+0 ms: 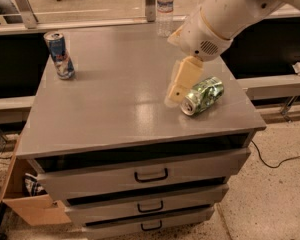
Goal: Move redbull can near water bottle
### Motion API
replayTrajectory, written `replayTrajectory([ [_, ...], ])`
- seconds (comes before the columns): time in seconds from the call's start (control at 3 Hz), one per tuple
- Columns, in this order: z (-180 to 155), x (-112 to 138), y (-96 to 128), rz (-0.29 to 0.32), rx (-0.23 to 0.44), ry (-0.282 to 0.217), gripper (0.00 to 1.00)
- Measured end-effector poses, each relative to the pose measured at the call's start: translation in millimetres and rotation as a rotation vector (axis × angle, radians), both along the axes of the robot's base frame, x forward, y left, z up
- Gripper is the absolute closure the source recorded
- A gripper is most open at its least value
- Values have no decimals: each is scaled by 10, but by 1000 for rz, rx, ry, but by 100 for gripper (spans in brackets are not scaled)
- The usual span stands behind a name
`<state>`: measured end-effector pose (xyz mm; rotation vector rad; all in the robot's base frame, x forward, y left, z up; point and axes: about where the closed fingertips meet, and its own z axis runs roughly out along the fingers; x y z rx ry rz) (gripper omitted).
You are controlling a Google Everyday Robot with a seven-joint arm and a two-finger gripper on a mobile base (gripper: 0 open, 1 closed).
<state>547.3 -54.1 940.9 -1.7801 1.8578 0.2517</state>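
The redbull can stands upright at the back left corner of the grey cabinet top. The water bottle stands upright at the back edge, right of centre. My gripper hangs from the white arm over the right middle of the top, just left of a green patterned can. It is far from the redbull can and holds nothing that shows.
A green patterned can lies on its side near the right front of the top. Three drawers are below. A cardboard box sits on the floor at the left. A cable runs on the floor at the right.
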Motion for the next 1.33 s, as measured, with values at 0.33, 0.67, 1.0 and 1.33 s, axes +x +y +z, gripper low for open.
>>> replayTrajectory([
  [0.33, -46, 228, 600, 85, 83, 3, 0],
  [0.67, -46, 228, 600, 85, 83, 3, 0],
  [1.0, -60, 309, 839, 99, 156, -10, 0],
  [1.33, -100, 555, 1356, 117, 281, -17, 0],
])
